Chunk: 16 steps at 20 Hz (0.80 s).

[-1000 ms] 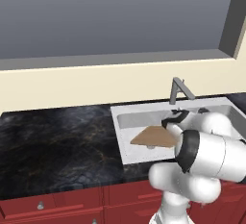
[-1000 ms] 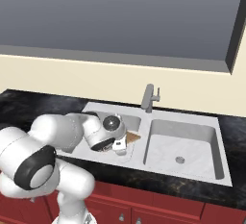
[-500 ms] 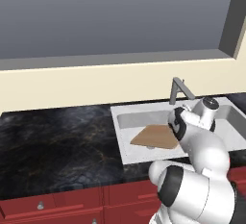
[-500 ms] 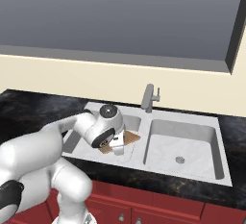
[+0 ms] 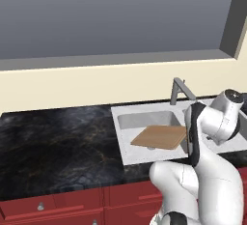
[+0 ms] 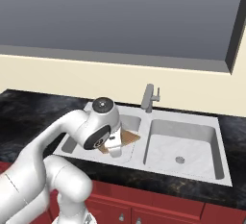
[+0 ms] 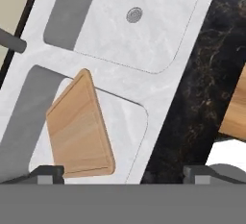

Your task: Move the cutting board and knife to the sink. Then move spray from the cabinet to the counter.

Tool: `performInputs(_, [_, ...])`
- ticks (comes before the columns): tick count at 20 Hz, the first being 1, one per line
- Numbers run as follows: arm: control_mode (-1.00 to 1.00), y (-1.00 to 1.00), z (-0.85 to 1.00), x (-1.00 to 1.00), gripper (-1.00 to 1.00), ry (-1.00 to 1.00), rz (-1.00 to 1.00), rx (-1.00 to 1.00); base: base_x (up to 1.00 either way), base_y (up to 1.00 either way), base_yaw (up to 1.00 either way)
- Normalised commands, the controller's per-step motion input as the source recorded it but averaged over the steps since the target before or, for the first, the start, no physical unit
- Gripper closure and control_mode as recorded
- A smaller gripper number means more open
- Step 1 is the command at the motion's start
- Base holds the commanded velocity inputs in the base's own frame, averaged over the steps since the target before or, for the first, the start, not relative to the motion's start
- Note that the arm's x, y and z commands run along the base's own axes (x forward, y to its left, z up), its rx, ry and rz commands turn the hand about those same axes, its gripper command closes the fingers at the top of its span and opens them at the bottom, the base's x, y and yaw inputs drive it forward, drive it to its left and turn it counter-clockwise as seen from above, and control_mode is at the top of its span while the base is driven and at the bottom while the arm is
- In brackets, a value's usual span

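Light-tan wood sits in the sink now: the cutting board (image 7: 80, 129) lies in the left basin, tilted, one corner up over the rim by the divider. You've let go of it. A second ago the hand was right down at the board; now the gripper (image 7: 124, 174) has lifted off, jaws spread wide with nothing between them, and the arm has swung up and right in the left base view. The board looks where it was half a second ago, so judge the drop as settled.

So board step reads done. Knife next, then the spray from the cabinet; neither can be made out here, so expect a base drive.

Edges: the sink (image 5: 126, 151) rim and the faucet (image 6: 149, 98) stand close to the wrist, faucet just behind it. Lift straight up before swinging. The right basin (image 6: 182, 143) is bare, drain visible. The counter (image 5: 53, 147) to the left of the sink has open black stone, good room for the spray later.
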Motion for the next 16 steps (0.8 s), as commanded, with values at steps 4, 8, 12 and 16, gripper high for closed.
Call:
performInputs(4, [-1.0,0.1,0.65,-0.52,-1.0,-0.01,0.33,0.0,0.0,0.0,0.0])
performInputs(8, [-1.0,0.05,0.56,-0.41,-1.0,0.0,0.44,0.0,0.0,0.0,0.0])
performInputs(12, [-1.0,0.0,0.55,-0.49,-1.0,-0.03,0.42,-0.01,0.0,0.0,0.0])
performInputs(16, [-1.0,0.01,0.65,-0.3,-1.0,-0.05,0.23,-0.1,0.0,0.0,0.0])
